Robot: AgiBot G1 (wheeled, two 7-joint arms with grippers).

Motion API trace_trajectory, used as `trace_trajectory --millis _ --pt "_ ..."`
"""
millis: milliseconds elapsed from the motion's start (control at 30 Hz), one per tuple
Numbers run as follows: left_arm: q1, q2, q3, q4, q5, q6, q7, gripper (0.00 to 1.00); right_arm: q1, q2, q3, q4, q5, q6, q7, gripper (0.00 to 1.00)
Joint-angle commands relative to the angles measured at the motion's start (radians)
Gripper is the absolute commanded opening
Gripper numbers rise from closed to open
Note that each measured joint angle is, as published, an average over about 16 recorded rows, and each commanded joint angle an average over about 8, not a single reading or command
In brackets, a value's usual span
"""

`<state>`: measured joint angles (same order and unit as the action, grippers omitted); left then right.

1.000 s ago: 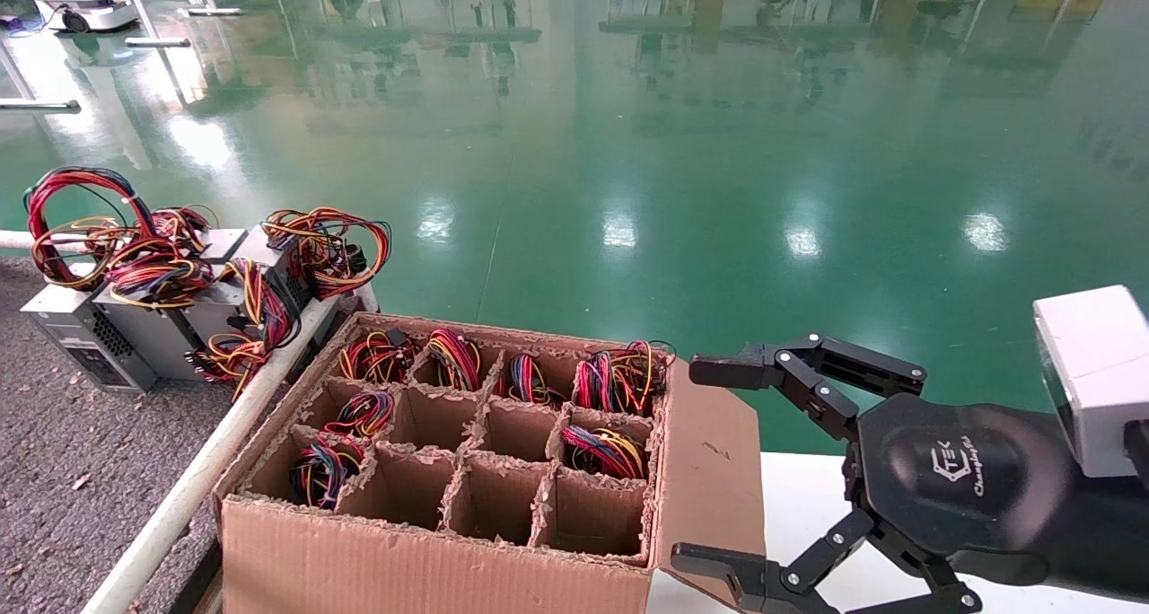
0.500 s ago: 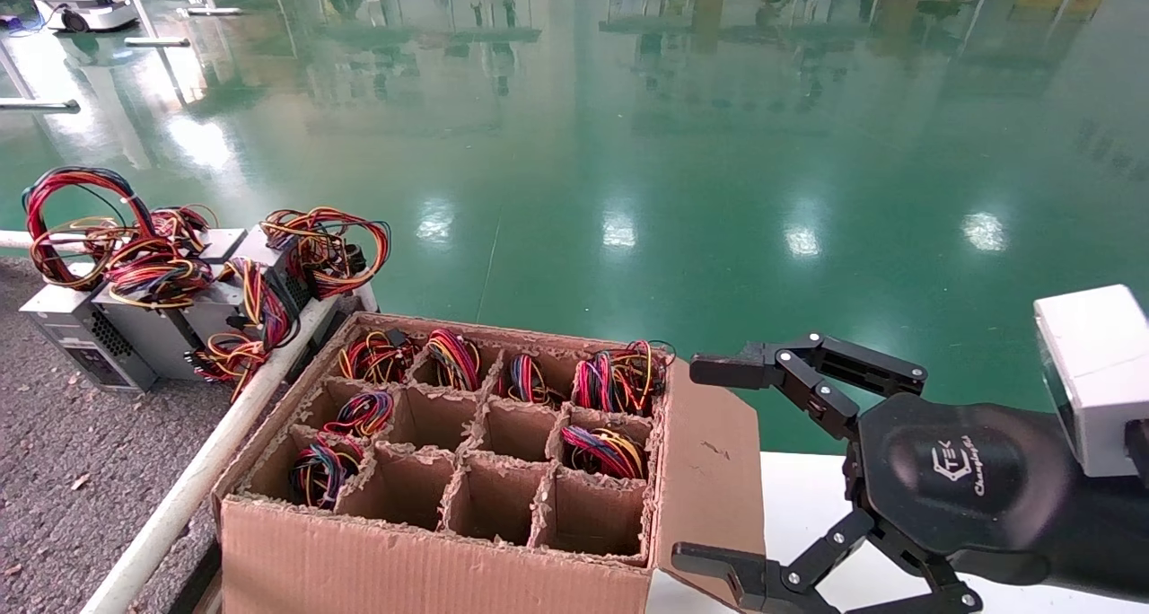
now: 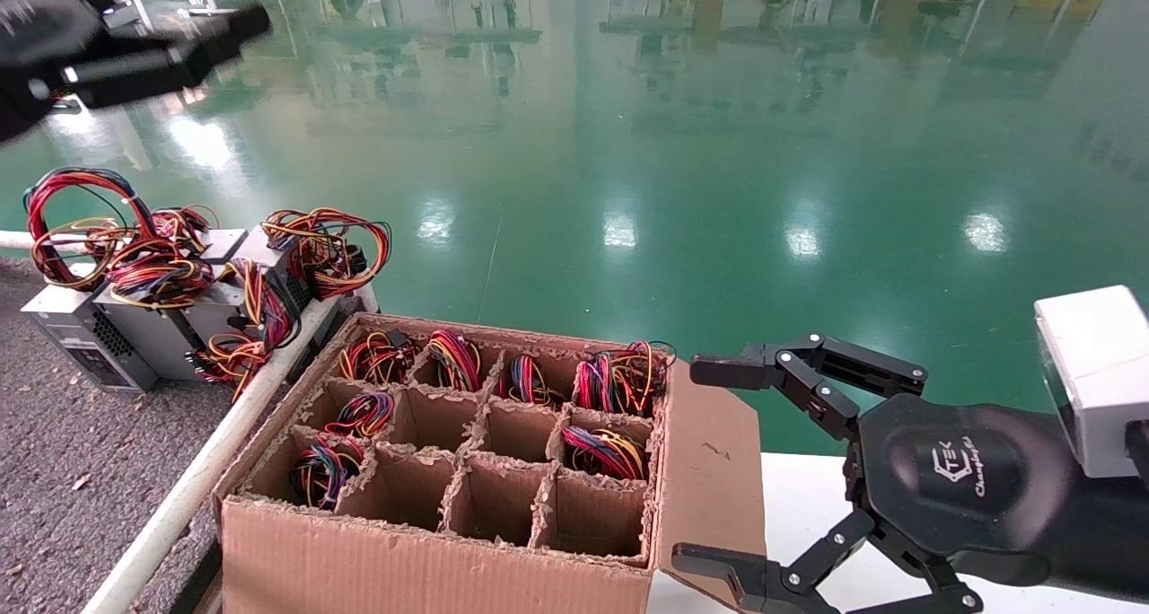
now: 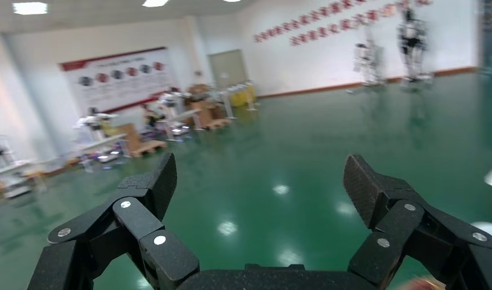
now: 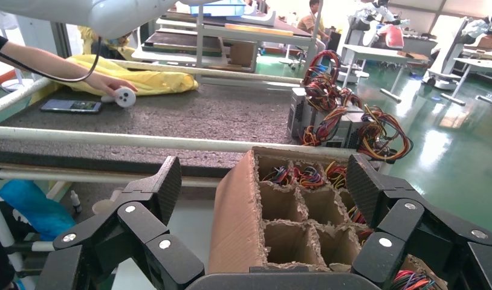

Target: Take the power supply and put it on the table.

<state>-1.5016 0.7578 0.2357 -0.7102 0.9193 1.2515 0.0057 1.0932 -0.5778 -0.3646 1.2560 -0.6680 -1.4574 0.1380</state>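
Two arms show. Up high at the far left, the left tool [image 3: 135, 44] hangs in the air above the green floor [image 3: 628, 147], its fingers spread wide with nothing between them. Off to the right, the right tool [image 3: 709, 466] sits parked just beside the cardboard box [image 3: 431, 560], over the white surface [image 3: 808, 497], fingers likewise spread and holding nothing.

Below the left tool and well apart from it, the power supply [image 3: 76, 322] stands on the dark speckled desk [image 3: 54, 470], its big wire loop [image 3: 72, 219] rising above it. Other grey units [image 3: 193, 313] crowd right against it, pressed toward the white rail [image 3: 197, 470] that edges the desk. Beyond the rail, the box's divided cells hold several wire bundles [image 3: 619, 376]; other cells are bare. Open desk stretches toward the near left.
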Motion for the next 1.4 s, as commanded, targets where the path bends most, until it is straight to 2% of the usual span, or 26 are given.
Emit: trace_trajectory --millis 33,867,1033,1400 --pt "0.033 -0.011 0.003 -0.045 -0.015 0.019 -0.015 1.0 0.0 0.0 0.0 0.0 0.0 0.0 0.0 1.0" --pt "0.428 -0.147 0.044 -0.576 -0.189 0.244 -0.192 1.0 0.0 0.0 0.0 0.0 0.0 0.0 0.0 1.0" --pt "0.454 -0.156 0.047 -0.612 -0.202 0.259 -0.201 1.0 0.0 0.0 0.0 0.0 0.0 0.0 0.0 1.0" --pt "0.437 -0.15 0.045 -0.588 -0.195 0.25 -0.195 1.0 0.0 0.0 0.0 0.0 0.0 0.0 0.0 1.0"
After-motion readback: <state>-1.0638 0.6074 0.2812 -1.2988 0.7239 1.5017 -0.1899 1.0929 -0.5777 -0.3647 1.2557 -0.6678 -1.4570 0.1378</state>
